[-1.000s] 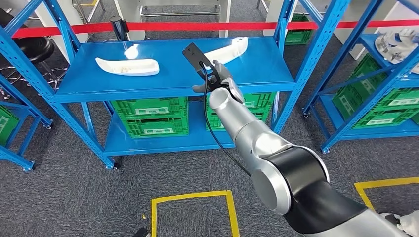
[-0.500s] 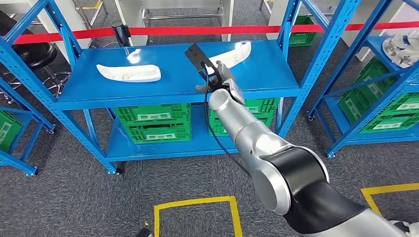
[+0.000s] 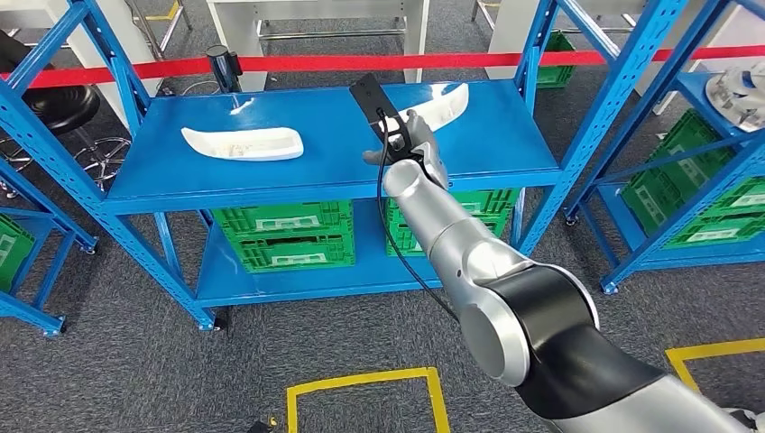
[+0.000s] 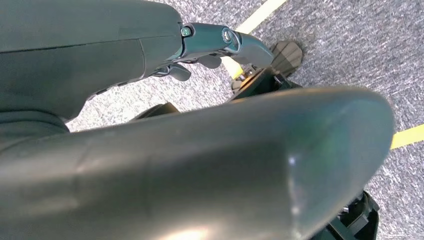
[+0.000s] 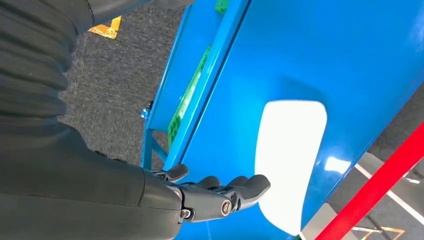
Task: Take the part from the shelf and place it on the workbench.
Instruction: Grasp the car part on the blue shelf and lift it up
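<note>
Right hand (image 3: 410,140) reaches out over the top level of the blue shelf (image 3: 325,171), fingers (image 5: 235,192) extended and spread, holding nothing. It hovers near the front edge of the shelf, just short of the white part (image 3: 442,101) that lies toward the back right of the top level. In the right wrist view the fingertips sit just beside the long front side of that part (image 5: 290,160); contact cannot be told from here. A second white part (image 3: 242,142) lies on the left half of the same level, well apart from the hand. A black camera mount (image 3: 372,95) with a cable stands up off the wrist.

Left hand (image 4: 215,45) hangs low over grey carpet (image 4: 350,45) with yellow floor tape (image 4: 260,15). Its fingers look loosely curled with nothing in them, but how far closed cannot be told.

Green crates (image 3: 284,230) sit on the lower level of the shelf. Red barrier tape (image 3: 298,63) runs behind the shelf. Black stool (image 3: 50,104) at far left. Another blue rack (image 3: 695,162) with green crates stands to the right. Yellow square (image 3: 365,401) marked on the carpet in front.
</note>
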